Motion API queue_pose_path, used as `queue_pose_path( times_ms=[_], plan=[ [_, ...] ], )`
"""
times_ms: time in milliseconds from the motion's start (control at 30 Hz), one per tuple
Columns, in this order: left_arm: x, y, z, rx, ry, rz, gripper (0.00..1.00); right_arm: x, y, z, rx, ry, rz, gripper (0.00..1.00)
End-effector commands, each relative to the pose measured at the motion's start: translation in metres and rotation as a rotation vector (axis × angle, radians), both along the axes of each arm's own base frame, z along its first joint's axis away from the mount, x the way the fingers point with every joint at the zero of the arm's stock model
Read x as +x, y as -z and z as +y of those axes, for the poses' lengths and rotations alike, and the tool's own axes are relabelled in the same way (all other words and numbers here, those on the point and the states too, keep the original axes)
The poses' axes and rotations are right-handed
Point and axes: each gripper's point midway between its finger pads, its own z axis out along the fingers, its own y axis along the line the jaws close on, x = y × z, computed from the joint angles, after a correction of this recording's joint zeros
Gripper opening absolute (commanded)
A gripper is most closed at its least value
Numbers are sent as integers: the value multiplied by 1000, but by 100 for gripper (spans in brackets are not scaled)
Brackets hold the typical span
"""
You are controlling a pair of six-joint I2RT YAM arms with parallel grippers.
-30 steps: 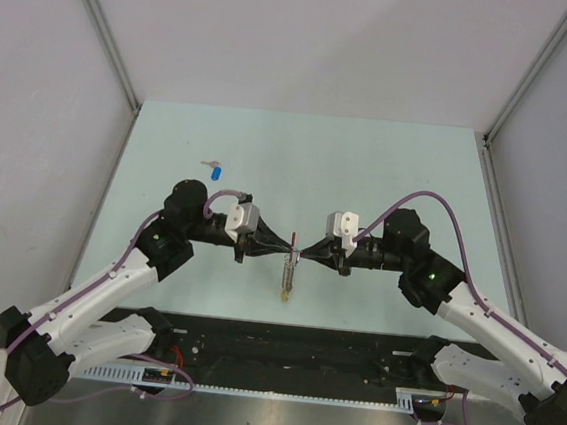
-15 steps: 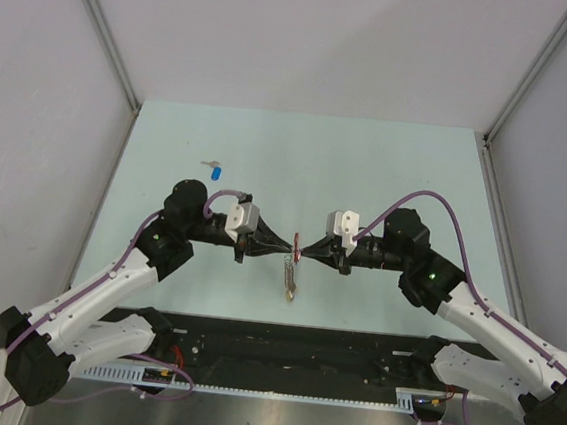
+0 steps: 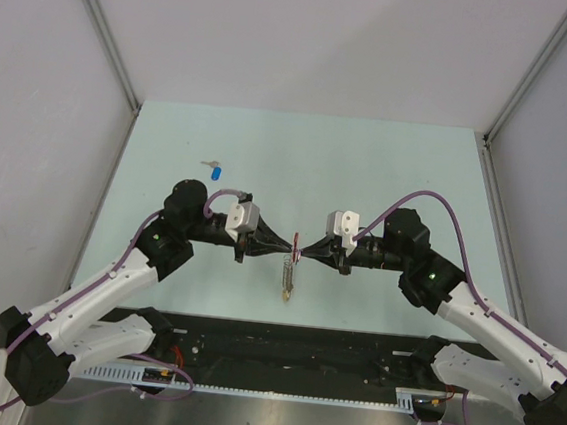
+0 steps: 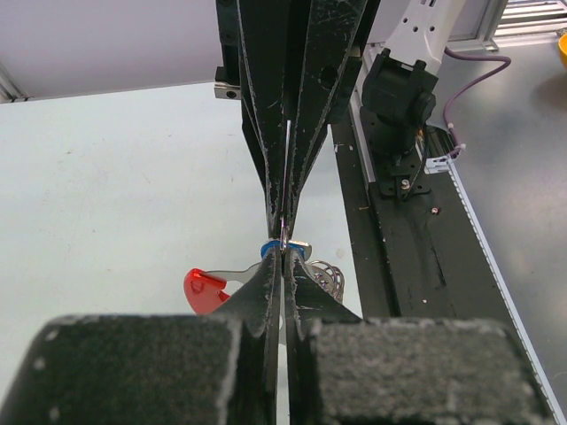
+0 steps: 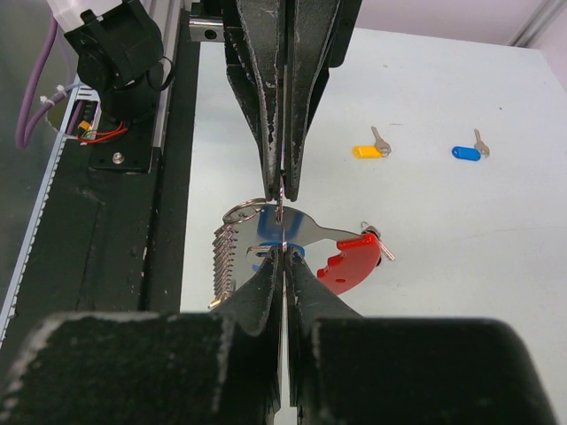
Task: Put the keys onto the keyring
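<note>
My left gripper (image 3: 288, 247) and right gripper (image 3: 306, 253) meet tip to tip above the middle of the table. Both are shut on the thin silver metal of the keyring (image 5: 301, 228), which runs edge-on through both pairs of jaws. Its red plastic arc (image 5: 356, 261) sticks out to one side, and the red arc (image 4: 205, 290) also shows in the left wrist view. A blue key head (image 4: 273, 249) sits right at the fingertips; whether it is clamped I cannot tell. A coiled metal spring hangs below. A yellow key (image 5: 368, 151) and a blue key (image 5: 466, 153) lie apart on the table.
The pale green table (image 3: 398, 173) is walled on three sides. A black rail (image 3: 290, 349) with cables runs along its near edge between the arm bases. The loose blue key (image 3: 215, 172) lies at the far left, behind the left arm.
Half a second ago the keyring was twisted, its red arc showing between the tips and the hanging spring swung right. Now it hangs straight again. Both grippers stay shut in place.
</note>
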Motion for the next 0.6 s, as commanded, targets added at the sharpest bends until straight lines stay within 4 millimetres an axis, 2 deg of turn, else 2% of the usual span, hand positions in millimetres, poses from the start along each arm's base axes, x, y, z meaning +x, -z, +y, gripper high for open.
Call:
queue_pose_path(
  times_ms=[0,567],
  plan=[
    [4,-16,0,-35,-11,-40,1,-4,-14,3,35,-27,-40,0],
    [3,-14,-1,-31,-5,-31,0,-7,-18,2,42,-28,-57,0]
  ],
)
